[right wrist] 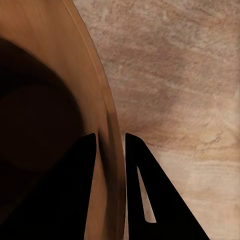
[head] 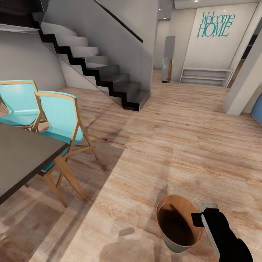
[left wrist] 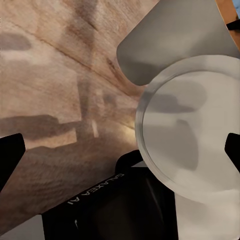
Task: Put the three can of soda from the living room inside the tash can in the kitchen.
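Tash can: the small round tapered bin (head: pixel 179 227), glossy copper-brown inside and pale grey outside, is seen low in the head view, tilted and held off the light wood plank floor (head: pixel 156 145) by its rim.
Right hand: the black right hand (head: pixel 199 219) is clenched on the bin's rim; in the right wrist view one finger (right wrist: pixel 75 190) lies inside the wall (right wrist: pixel 107 150) and the other outside it.
Left hand: the left hand's fingertips (left wrist: pixel 10 155) are seen far apart with nothing between them, so it is released; a pale grey disc, judged to be part of the robot's own body, is faced.
Soda cans: no orange can is seen inside the bin or on the floor.
Surroundings: turquoise wooden-framed chairs (head: pixel 60 120), a dark grey counter (head: pixel 22 156) and a grey staircase (head: pixel 94 58) are seen.
Risk: the pinch is taken on a thin edge, so the bin could be swung or slipped loose by a sharp turn of the base.
Risk: the chair legs could be clipped by the hanging bin if the turn is cut close.
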Robot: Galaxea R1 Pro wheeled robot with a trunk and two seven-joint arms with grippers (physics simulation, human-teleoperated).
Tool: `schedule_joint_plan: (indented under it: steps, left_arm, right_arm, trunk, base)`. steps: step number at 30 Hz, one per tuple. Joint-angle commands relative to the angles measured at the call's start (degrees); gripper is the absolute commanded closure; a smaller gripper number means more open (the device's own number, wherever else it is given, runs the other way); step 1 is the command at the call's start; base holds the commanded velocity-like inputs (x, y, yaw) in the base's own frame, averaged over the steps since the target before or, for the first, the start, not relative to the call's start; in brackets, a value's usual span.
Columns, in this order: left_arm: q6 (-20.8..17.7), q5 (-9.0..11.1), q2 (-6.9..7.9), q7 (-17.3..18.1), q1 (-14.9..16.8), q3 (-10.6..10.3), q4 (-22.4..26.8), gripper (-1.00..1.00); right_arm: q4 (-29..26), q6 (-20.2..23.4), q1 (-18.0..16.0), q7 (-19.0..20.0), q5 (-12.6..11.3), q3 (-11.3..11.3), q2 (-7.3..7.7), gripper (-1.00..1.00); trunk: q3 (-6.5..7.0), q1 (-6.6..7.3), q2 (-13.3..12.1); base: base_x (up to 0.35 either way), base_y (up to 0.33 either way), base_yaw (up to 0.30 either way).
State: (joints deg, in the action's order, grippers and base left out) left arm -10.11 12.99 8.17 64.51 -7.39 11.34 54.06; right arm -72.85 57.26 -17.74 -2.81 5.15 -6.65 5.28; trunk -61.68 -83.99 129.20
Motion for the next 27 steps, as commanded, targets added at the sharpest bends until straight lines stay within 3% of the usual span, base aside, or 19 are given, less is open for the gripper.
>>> schedule_joint_plan:
  steps: [1,27]
  left_arm:
    - [0.0,0.0,0.0,0.0,0.0,0.0,0.0,-1.0]
    - [0.0,0.0,0.0,0.1,0.0,0.0,0.2,-1.0]
  right_arm:
    - [0.0,0.0,0.0,0.0,-0.4,0.0,0.0,1.0]
    - [0.0,0.0,0.0,0.0,-0.4,0.1,0.0,1.0]
  trunk:
    - [0.0,0.0,0.0]
    - [0.0,0.0,0.0]
  base:
    - [0.0,0.0,0.0]
    - [0.0,0.0,0.0]
